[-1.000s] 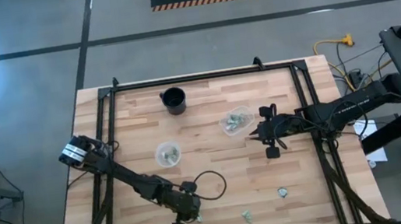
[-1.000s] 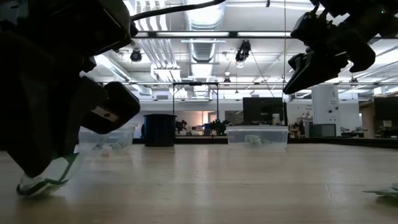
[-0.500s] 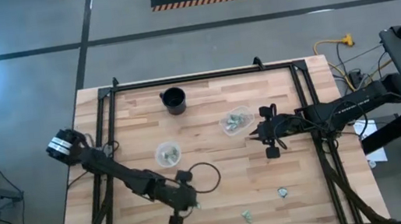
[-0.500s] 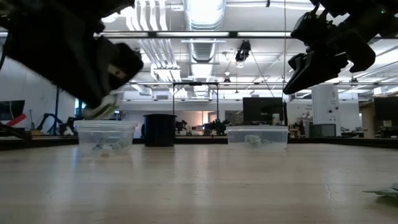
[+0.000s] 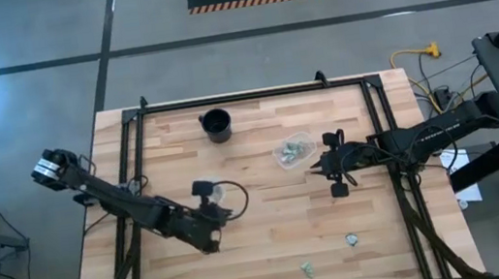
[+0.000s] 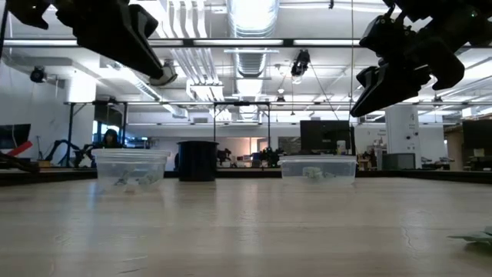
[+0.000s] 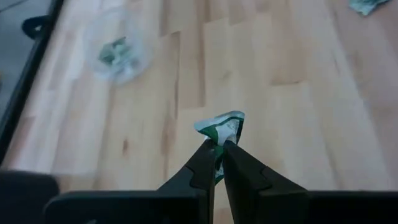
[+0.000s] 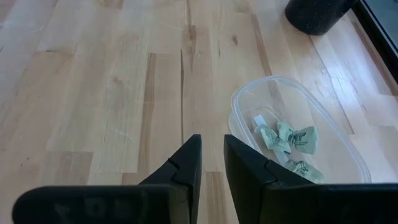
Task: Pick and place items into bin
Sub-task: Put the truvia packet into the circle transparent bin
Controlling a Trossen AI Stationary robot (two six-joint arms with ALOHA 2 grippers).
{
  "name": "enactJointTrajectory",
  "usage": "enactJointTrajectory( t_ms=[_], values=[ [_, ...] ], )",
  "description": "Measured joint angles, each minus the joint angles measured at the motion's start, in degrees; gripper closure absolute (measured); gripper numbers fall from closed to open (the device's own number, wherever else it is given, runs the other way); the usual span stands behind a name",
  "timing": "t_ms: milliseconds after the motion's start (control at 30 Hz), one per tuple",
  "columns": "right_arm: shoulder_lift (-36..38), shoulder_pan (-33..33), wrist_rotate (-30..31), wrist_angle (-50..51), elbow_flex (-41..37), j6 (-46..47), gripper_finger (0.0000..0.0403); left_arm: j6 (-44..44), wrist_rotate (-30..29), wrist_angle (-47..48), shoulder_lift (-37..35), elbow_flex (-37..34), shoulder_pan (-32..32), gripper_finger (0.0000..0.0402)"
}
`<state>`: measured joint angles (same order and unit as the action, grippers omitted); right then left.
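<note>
In the left wrist view my left gripper [image 7: 218, 148] is shut on a crumpled green-and-silvery piece [image 7: 224, 127]. In the high view it [image 5: 210, 221] hovers beside the left clear cup [image 5: 218, 194], which holds pieces [image 7: 117, 51]. My right gripper [image 8: 212, 158] waits with a narrow gap between its fingers, above bare wood next to the right clear cup [image 8: 298, 134], whose green pieces lie on its bottom. Two loose pieces [image 5: 352, 239] [image 5: 306, 268] rest on the table near its near edge. The black cup [image 5: 216, 125] stands near the far edge. My left gripper pinches the crumpled piece by its lower edge [image 7: 217, 144] between the two fingertips [image 7: 206, 155]. The piece sticks out beyond the tips and is lifted clear of the table.
In the low view both clear cups [image 6: 131, 168] [image 6: 318, 168] and the black cup [image 6: 197, 160] stand in a row across the far part of the table. A loose piece [image 6: 473, 237] lies at the right. Black frame rails [image 5: 134, 156] run along the table's sides. Bare wood lies between the arms.
My left gripper, shut on the piece, has risen from the table near its near edge. It has carried the piece up and toward the far edge, arriving beside the left clear cup. The piece has left the wood and is lifted clear.
</note>
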<state>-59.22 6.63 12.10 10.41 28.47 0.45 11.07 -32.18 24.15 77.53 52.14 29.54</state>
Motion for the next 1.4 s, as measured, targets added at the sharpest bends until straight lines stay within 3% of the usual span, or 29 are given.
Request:
enactJointTrajectory(
  t_ms=[467, 700, 1400],
  values=[
    [0.00, 0.00, 0.00, 0.03, -0.11, -0.20, 0.0344, 0.92, -3.91, 8.78, -0.36, -2.32, -1.91, 0.0392],
    [0.00, 0.00, 0.00, -0.04, -0.20, -0.11, 0.0344, 7.65, -5.67, 17.99, 0.01, -3.28, -3.81, 0.0392],
    [0.00, 0.00, 0.00, -0.07, -0.44, 0.03, 0.0344, 8.13, -5.73, 16.47, 0.05, -5.63, -4.59, 0.0392]
  ],
)
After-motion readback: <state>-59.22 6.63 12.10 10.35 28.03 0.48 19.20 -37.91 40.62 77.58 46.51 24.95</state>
